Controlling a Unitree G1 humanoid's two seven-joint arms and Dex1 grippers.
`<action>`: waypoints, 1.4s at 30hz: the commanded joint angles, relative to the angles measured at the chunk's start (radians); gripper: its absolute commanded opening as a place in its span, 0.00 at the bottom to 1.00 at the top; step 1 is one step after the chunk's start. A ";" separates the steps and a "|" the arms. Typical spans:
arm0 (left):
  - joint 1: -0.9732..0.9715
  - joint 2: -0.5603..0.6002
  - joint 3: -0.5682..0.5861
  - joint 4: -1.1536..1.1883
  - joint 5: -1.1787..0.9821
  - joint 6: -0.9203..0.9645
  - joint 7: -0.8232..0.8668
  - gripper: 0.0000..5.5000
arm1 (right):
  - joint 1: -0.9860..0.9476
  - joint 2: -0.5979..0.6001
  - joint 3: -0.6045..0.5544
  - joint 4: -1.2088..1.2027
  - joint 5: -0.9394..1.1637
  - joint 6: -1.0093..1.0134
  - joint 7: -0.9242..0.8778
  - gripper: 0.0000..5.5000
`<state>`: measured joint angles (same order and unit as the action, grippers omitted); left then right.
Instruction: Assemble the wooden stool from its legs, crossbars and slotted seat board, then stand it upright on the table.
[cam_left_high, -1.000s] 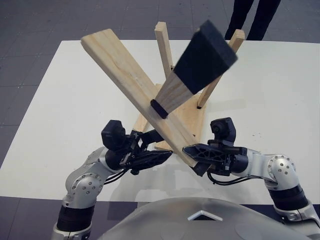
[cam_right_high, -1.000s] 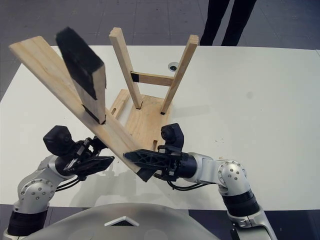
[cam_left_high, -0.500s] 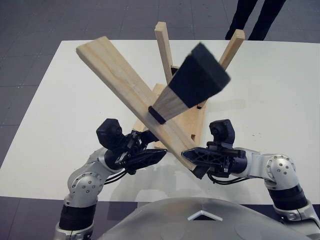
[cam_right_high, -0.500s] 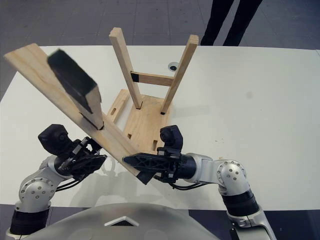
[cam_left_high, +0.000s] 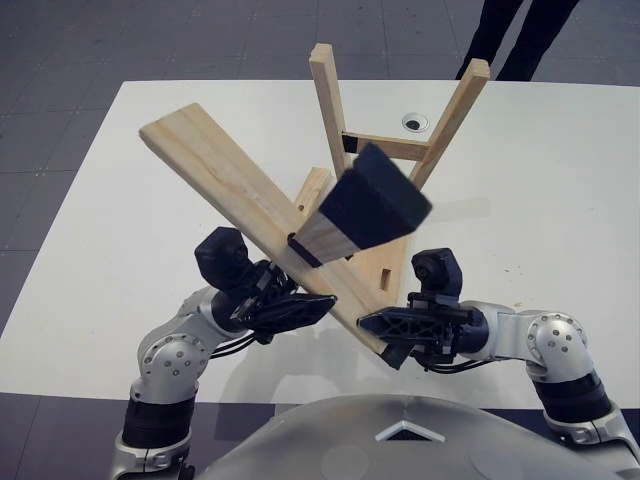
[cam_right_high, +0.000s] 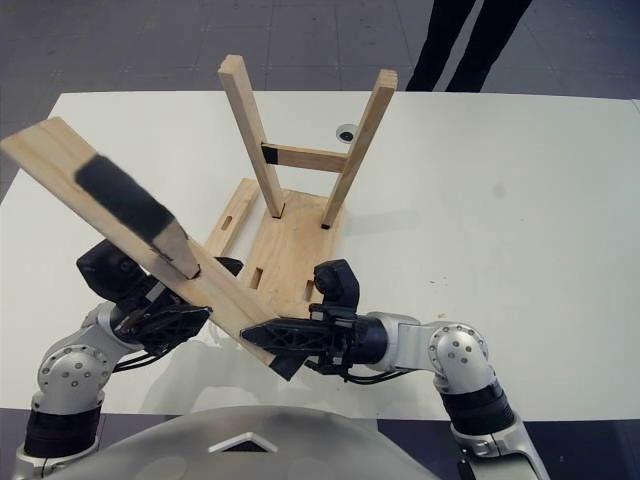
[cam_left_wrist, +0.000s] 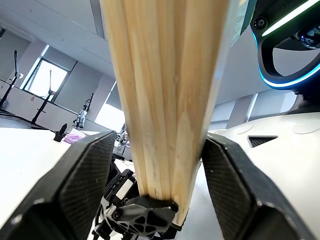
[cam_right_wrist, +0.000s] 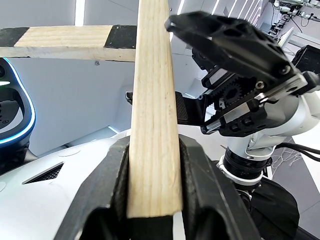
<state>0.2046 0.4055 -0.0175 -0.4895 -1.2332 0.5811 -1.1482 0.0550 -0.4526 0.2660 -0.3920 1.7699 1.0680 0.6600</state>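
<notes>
Now lower, flatter — leg (cam_left_high: 225, 185) and crossbar (cam_left_high: 365, 208).

Setting: an indoor robotics lab or open test room, not a home.

Evidence:
- A large white rectangular counter (cam_left_high: 560, 180) with a round cable port (cam_left_high: 416, 121) stands on grey square carpet tiles (cam_left_high: 60, 50).
- The left wrist view shows tall bright windows (cam_left_wrist: 47, 80) and dark tripod stands (cam_left_wrist: 45, 102) in the room behind.
- The right wrist view shows long white ceiling light strips (cam_right_wrist: 80, 12) overhead.
</notes>
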 joint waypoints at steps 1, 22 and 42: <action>-0.009 -0.002 -0.011 0.008 0.041 -0.001 0.013 0.55 | -0.013 0.002 0.006 -0.018 -0.012 0.013 0.008 0.19; -0.041 -0.094 -0.013 0.023 -0.060 -0.001 -0.096 0.55 | -0.011 0.059 0.010 0.028 0.067 -0.001 -0.020 0.19; -0.044 -0.109 -0.059 0.039 0.121 -0.095 -0.115 0.55 | -0.002 0.087 0.025 0.064 0.052 0.008 -0.103 0.19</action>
<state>0.1747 0.3018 -0.0836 -0.4550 -1.1102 0.4961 -1.2649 0.0541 -0.3593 0.2940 -0.3349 1.8289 1.0727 0.5592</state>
